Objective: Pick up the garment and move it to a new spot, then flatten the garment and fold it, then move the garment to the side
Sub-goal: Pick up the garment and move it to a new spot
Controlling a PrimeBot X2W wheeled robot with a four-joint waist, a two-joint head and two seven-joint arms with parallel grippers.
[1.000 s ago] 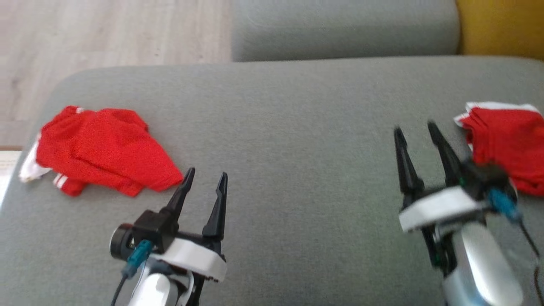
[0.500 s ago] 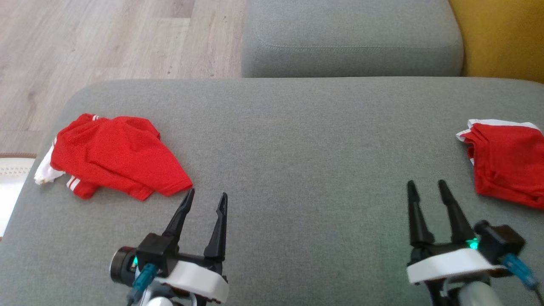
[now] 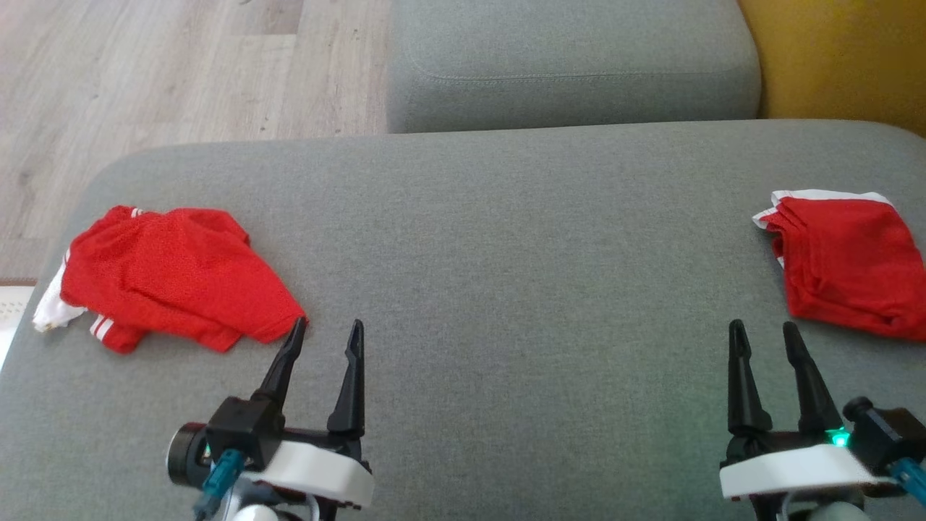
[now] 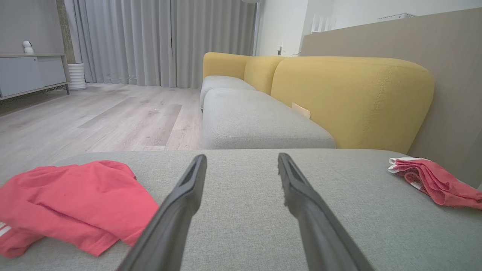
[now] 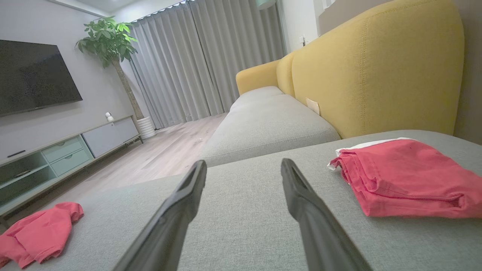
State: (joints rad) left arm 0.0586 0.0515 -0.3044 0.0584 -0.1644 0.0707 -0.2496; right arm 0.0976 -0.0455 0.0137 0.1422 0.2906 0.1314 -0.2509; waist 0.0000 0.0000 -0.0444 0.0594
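Grey sofa seat point(image 3: 506, 239) is the work surface, with a rounded far-left corner. Crumpled red shirt point(image 3: 170, 278) lies at its left end, with white sleeve stripes and a white bit poking out close to the seat's left edge. Folded red garment point(image 3: 846, 264) lies at the right end, white trim on its far side, its right part cut by the head view's border. The two are well apart, with a wide bare stretch of grey fabric between them.

Left hand point(image 3: 326, 323) is low left, fingers spread, nothing between them. Its left fingertip lines up with the shirt's near right corner; cannot tell if it touches. In the left wrist view the shirt sits left of the fingers, with bare seat straight ahead. Right hand point(image 3: 763, 325) is low right, fingers spread and holding nothing. It is near the folded garment's near-left corner but apart from it. In the right wrist view the folded stack lies just right of the right finger.

Past the seat's far edge: wood floor point(image 3: 145, 72) on the left, a second grey seat cushion point(image 3: 571, 65) in the middle, a yellow backrest point(image 3: 839, 58) on the right. The middle of the seat and its near side between the two hands are open.
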